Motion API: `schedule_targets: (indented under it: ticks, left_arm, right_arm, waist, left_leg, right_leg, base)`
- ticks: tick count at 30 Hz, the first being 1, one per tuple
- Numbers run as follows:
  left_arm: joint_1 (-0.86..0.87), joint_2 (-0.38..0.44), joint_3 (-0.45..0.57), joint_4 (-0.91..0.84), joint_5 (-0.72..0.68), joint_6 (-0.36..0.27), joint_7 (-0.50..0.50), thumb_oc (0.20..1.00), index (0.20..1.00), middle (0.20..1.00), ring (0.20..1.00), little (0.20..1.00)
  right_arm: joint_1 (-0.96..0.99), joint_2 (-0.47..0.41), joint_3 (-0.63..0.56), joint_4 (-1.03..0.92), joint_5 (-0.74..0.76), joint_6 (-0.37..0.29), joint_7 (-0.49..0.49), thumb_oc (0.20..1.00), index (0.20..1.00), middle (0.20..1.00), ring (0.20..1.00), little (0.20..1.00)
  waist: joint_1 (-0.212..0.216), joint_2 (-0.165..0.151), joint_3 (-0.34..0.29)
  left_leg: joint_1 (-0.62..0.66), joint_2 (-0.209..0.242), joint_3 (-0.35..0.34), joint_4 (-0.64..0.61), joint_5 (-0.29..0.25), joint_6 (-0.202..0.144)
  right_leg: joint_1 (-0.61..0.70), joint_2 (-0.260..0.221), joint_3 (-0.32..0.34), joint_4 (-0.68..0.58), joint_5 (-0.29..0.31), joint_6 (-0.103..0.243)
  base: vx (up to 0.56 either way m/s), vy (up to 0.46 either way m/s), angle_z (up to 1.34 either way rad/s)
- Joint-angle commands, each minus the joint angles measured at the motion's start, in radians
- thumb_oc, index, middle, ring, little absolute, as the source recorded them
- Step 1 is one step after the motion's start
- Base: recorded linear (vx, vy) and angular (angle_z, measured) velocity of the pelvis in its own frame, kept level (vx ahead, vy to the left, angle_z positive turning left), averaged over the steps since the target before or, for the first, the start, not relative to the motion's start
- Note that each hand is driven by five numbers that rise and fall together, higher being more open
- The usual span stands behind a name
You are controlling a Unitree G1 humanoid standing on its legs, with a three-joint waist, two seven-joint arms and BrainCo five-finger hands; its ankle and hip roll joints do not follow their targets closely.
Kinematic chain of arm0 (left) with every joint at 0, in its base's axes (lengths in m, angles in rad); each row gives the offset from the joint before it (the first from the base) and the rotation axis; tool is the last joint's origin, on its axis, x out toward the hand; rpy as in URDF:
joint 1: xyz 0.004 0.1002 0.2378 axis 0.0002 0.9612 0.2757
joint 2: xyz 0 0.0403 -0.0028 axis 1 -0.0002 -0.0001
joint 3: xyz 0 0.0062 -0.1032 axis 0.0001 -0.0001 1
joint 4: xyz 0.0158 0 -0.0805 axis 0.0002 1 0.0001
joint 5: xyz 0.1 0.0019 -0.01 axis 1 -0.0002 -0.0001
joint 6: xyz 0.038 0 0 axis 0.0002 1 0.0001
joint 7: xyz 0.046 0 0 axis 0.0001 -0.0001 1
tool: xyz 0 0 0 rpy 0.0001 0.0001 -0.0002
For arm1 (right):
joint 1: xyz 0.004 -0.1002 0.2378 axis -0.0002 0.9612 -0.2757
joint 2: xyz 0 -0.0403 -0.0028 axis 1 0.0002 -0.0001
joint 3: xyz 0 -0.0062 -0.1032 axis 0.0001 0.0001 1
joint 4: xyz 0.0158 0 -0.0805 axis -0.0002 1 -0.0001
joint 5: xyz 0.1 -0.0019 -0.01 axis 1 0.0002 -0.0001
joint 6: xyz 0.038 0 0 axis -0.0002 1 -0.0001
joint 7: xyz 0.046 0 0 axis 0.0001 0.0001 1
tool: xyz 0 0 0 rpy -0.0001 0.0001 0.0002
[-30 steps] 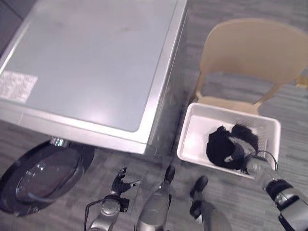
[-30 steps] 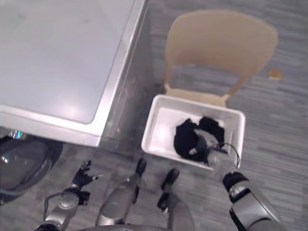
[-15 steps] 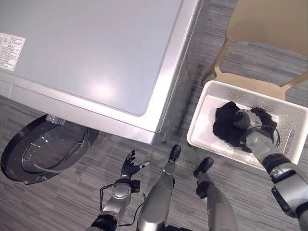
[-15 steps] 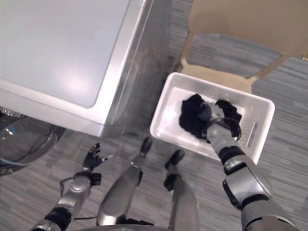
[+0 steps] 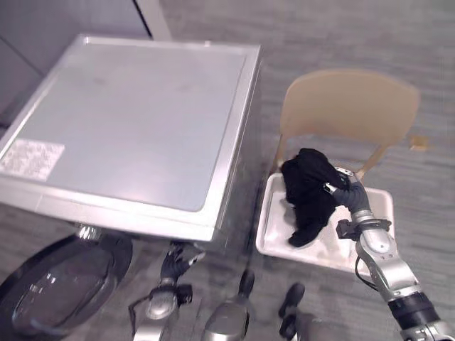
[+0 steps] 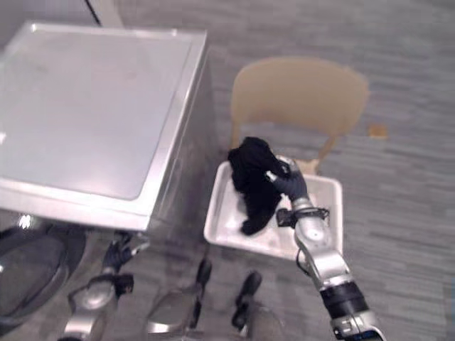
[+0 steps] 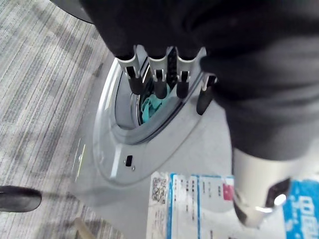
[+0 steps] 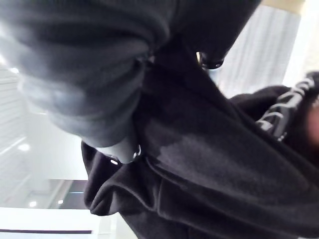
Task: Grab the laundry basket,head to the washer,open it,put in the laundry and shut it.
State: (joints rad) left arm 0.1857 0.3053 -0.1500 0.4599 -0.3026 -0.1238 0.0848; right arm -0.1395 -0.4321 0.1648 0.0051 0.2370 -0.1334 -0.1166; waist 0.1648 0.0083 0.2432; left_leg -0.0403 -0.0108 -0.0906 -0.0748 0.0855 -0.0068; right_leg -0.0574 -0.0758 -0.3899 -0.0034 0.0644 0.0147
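Right now the right hand (image 5: 344,193) is clutching a bundle of black laundry (image 5: 308,190), fingers curled into the cloth, dangling it just above the white laundry basket (image 5: 271,226) beside the washer (image 5: 135,121). Down low, the left hand (image 5: 173,264) is hanging relaxed, fingers straight, near the washer's open door (image 5: 50,291).

- Open floor (image 5: 341,28) beyond the washer (image 5: 135,121).
- Beside the washer: tan chair (image 5: 348,114) and white basket (image 5: 274,234), leaving only a narrow gap.
- Below the washer's front: door (image 5: 50,298) swung open, blocking low passage there.
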Motion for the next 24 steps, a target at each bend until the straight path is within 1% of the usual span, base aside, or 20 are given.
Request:
schedule_targets:
  ticks: [1, 2, 3, 4, 5, 8, 9, 10, 11, 12, 13, 14, 15, 16, 17, 18, 20, 21, 22, 24]
  left_arm:
    - [-0.031, 0.045, -0.004, -0.050, 0.056, -0.045, -0.030, 1.000, 1.000, 1.000, 1.000, 1.000]
    - [-0.027, 0.049, -0.004, -0.060, 0.059, -0.044, -0.034, 1.000, 1.000, 1.000, 1.000, 1.000]
    - [-0.036, 0.057, -0.010, -0.058, 0.064, -0.046, -0.031, 1.000, 1.000, 1.000, 1.000, 1.000]
    - [-0.036, 0.058, -0.010, -0.058, 0.064, -0.046, -0.031, 1.000, 1.000, 1.000, 1.000, 1.000]
    - [-0.056, 0.073, -0.020, -0.065, 0.081, -0.053, -0.028, 1.000, 1.000, 1.000, 1.000, 1.000]
    - [-0.079, 0.090, -0.026, -0.084, 0.095, -0.067, -0.025, 1.000, 1.000, 1.000, 1.000, 1.000]
    - [-0.084, 0.092, -0.031, -0.086, 0.098, -0.068, -0.024, 1.000, 1.000, 1.000, 1.000, 1.000]
    - [-0.087, 0.097, -0.043, -0.106, 0.095, -0.070, -0.023, 1.000, 1.000, 1.000, 1.000, 1.000]
    - [-0.090, 0.096, -0.045, -0.109, 0.096, -0.072, -0.025, 1.000, 1.000, 1.000, 1.000, 1.000]
    - [-0.090, 0.097, -0.045, -0.109, 0.096, -0.072, -0.025, 1.000, 1.000, 1.000, 1.000, 1.000]
    - [-0.094, 0.093, -0.051, -0.118, 0.097, -0.073, -0.024, 1.000, 1.000, 1.000, 1.000, 1.000]
    - [-0.100, 0.088, -0.066, -0.119, 0.097, -0.074, -0.022, 1.000, 1.000, 1.000, 1.000, 1.000]
    - [-0.116, 0.073, -0.083, -0.124, 0.093, -0.072, -0.026, 1.000, 1.000, 1.000, 1.000, 1.000]
    - [-0.117, 0.072, -0.083, -0.123, 0.093, -0.072, -0.026, 1.000, 1.000, 1.000, 1.000, 1.000]
    - [-0.144, 0.064, -0.101, -0.147, 0.096, -0.076, -0.032, 1.000, 1.000, 1.000, 1.000, 1.000]
    - [-0.149, 0.069, -0.108, -0.165, 0.104, -0.080, -0.036, 1.000, 1.000, 1.000, 1.000, 1.000]
    - [-0.150, 0.080, -0.121, -0.203, 0.118, -0.090, -0.049, 1.000, 1.000, 1.000, 1.000, 1.000]
    - [-0.150, 0.080, -0.121, -0.204, 0.118, -0.089, -0.049, 1.000, 1.000, 1.000, 1.000, 1.000]
    - [-0.164, 0.090, -0.139, -0.244, 0.125, -0.097, -0.060, 1.000, 1.000, 1.000, 1.000, 1.000]
    - [-0.182, 0.097, -0.160, -0.281, 0.128, -0.106, -0.069, 1.000, 1.000, 1.000, 1.000, 1.000]
  right_arm:
    - [-0.041, -0.007, 0.012, -0.030, -0.009, -0.074, 0.076, 0.200, 0.200, 0.200, 0.200, 0.200]
    - [-0.037, -0.004, 0.017, -0.048, -0.020, -0.073, 0.083, 0.200, 0.200, 0.200, 0.200, 0.200]
    - [-0.030, 0.004, 0.023, -0.061, -0.016, -0.077, 0.090, 0.200, 0.200, 0.200, 0.200, 0.200]
    - [-0.030, 0.004, 0.023, -0.061, -0.016, -0.077, 0.090, 0.200, 0.200, 0.200, 0.200, 0.200]
    - [-0.023, 0.007, 0.015, -0.090, -0.016, -0.087, 0.091, 0.200, 0.200, 0.200, 0.200, 0.200]
    - [-0.008, 0.015, -0.006, -0.115, -0.023, -0.101, 0.082, 0.200, 0.200, 0.200, 0.200, 0.200]
    - [-0.001, 0.017, -0.016, -0.112, -0.033, -0.100, 0.071, 0.200, 0.200, 0.200, 0.200, 0.200]
    - [-0.007, 0.016, -0.010, -0.101, -0.044, -0.096, 0.071, 0.200, 0.200, 0.200, 0.200, 0.200]
    - [-0.013, 0.024, -0.006, -0.095, -0.035, -0.094, 0.070, 0.200, 0.200, 0.200, 0.200, 0.200]
    - [-0.014, 0.024, -0.006, -0.094, -0.035, -0.094, 0.070, 0.200, 0.200, 0.200, 0.200, 0.200]
    - [-0.026, 0.027, 0.005, -0.084, -0.021, -0.096, 0.071, 0.200, 0.200, 0.200, 0.200, 0.200]
    - [-0.029, 0.027, 0.013, -0.072, -0.013, -0.100, 0.062, 0.200, 0.200, 0.200, 0.200, 0.200]
    - [-0.029, 0.011, 0.017, -0.072, 0.003, -0.095, 0.070, 0.200, 0.200, 0.200, 0.200, 0.200]
    - [-0.029, 0.010, 0.017, -0.071, 0.003, -0.096, 0.070, 0.200, 0.200, 0.200, 0.200, 0.200]
    - [-0.030, -0.014, 0.016, -0.074, 0.003, -0.089, 0.070, 0.200, 0.200, 0.200, 0.200, 0.200]
    - [-0.027, -0.022, 0.023, -0.077, 0.009, -0.086, 0.079, 0.200, 0.200, 0.200, 0.200, 0.200]
    - [-0.011, -0.034, 0.023, -0.095, 0.020, -0.085, 0.094, 0.200, 0.200, 0.200, 0.200, 0.200]
    - [-0.011, -0.034, 0.023, -0.095, 0.020, -0.085, 0.094, 0.200, 0.200, 0.200, 0.200, 0.200]
    - [0.005, -0.042, 0.015, -0.117, 0.034, -0.086, 0.105, 0.200, 0.200, 0.200, 0.200, 0.200]
    - [0.014, -0.042, 0.012, -0.148, 0.054, -0.094, 0.121, 0.200, 0.200, 0.200, 0.200, 0.200]
  waist:
    - [0.010, -0.045, -0.047]
    - [0.009, -0.041, -0.044]
    - [0.003, -0.036, -0.033]
    - [0.005, -0.037, -0.032]
    - [-0.011, -0.032, -0.020]
    - [-0.008, -0.029, -0.038]
    - [-0.002, -0.034, -0.046]
    - [0.007, -0.043, -0.046]
    - [0.014, -0.049, -0.049]
    - [0.012, -0.050, -0.049]
    - [0.021, -0.054, -0.049]
    - [0.028, -0.052, -0.048]
    - [0.019, -0.042, -0.038]
    - [0.015, -0.040, -0.039]
    - [-0.005, -0.041, -0.021]
    - [-0.013, -0.048, -0.016]
    - [-0.031, -0.063, -0.018]
    - [-0.032, -0.062, -0.019]
    - [-0.057, -0.076, -0.026]
    - [-0.085, -0.085, -0.036]
  left_leg:
    - [0.023, -0.017, 0.012, 0.012, -0.113, 0.000]
    - [0.031, -0.014, 0.016, 0.011, -0.112, 0.003]
    - [0.026, -0.014, 0.010, 0.018, -0.109, 0.008]
    - [0.026, -0.015, 0.011, 0.020, -0.109, 0.009]
    - [0.010, -0.017, -0.014, 0.046, -0.105, 0.016]
    - [-0.057, -0.026, -0.066, 0.090, -0.082, 0.015]
    - [-0.081, -0.033, -0.084, 0.100, -0.073, 0.013]
    - [-0.106, -0.039, -0.106, 0.114, -0.058, -0.003]
    - [-0.132, -0.043, -0.117, 0.116, -0.037, -0.016]
    - [-0.132, -0.043, -0.119, 0.116, -0.037, -0.016]
    - [-0.156, -0.043, -0.118, 0.117, -0.021, -0.028]
    - [-0.180, -0.035, -0.129, 0.114, 0.015, -0.045]
    - [-0.215, -0.029, -0.138, 0.098, 0.062, -0.072]
    - [-0.217, -0.030, -0.142, 0.097, 0.064, -0.073]
    - [-0.249, -0.023, -0.075, 0.105, 0.053, -0.067]
    - [-0.242, -0.021, -0.040, 0.127, 0.028, -0.055]
    - [-0.224, -0.025, 0.002, 0.191, -0.024, -0.042]
    - [-0.228, -0.024, 0.001, 0.191, -0.021, -0.042]
    - [-0.189, -0.023, 0.039, 0.247, -0.099, -0.035]
    - [-0.133, -0.014, 0.063, 0.274, -0.161, -0.036]
  right_leg:
    - [0.030, -0.075, 0.076, 0.068, -0.102, 0.114]
    - [0.020, -0.081, 0.091, 0.103, -0.103, 0.120]
    - [0.008, -0.080, 0.131, 0.147, -0.106, 0.130]
    - [0.005, -0.082, 0.133, 0.153, -0.109, 0.130]
    - [-0.014, -0.053, 0.241, 0.226, -0.136, 0.136]
    - [0.008, -0.017, 0.347, 0.304, -0.163, 0.122]
    - [0.037, -0.003, 0.379, 0.292, -0.184, 0.113]
    - [0.069, 0.013, 0.407, 0.259, -0.227, 0.095]
    - [0.099, 0.026, 0.413, 0.206, -0.244, 0.082]
    - [0.102, 0.026, 0.411, 0.201, -0.242, 0.082]
    - [0.122, 0.029, 0.398, 0.149, -0.244, 0.070]
    - [0.138, 0.054, 0.403, 0.107, -0.263, 0.053]
    - [0.126, 0.080, 0.383, 0.078, -0.251, 0.037]
    - [0.126, 0.081, 0.379, 0.077, -0.250, 0.036]
    - [0.115, 0.076, 0.347, 0.052, -0.227, 0.035]
    - [0.111, 0.065, 0.329, 0.043, -0.214, 0.037]
    - [0.104, 0.038, 0.286, 0.023, -0.186, 0.047]
    - [0.102, 0.039, 0.284, 0.021, -0.183, 0.047]
    - [0.091, 0.014, 0.250, 0.014, -0.164, 0.050]
    - [0.089, -0.004, 0.223, 0.006, -0.153, 0.050]
  base:
    - [-0.04, 0.104, -0.39]
    - [-0.09, 0.061, -0.50]
    - [-0.08, 0.025, -0.44]
    - [-0.19, -0.012, -0.28]
    - [-0.21, -0.041, -0.03]
    - [-0.23, -0.122, 0.62]
    - [-0.19, -0.213, 1.10]
    - [-0.21, -0.236, 0.59]
    - [-0.15, -0.169, 0.49]
    - [-0.14, -0.144, 0.63]
    - [-0.16, -0.181, 0.55]
    - [-0.33, -0.280, 0.57]
    - [-0.26, -0.220, 0.55]
    - [-0.40, -0.148, 0.73]
    - [-0.31, -0.070, 0.74]
    - [-0.38, -0.067, 0.64]
    - [-0.17, -0.011, 0.78]
    - [-0.18, 0.002, 1.06]
    - [-0.13, 0.014, 0.87]
    - [-0.09, 0.056, 0.69]
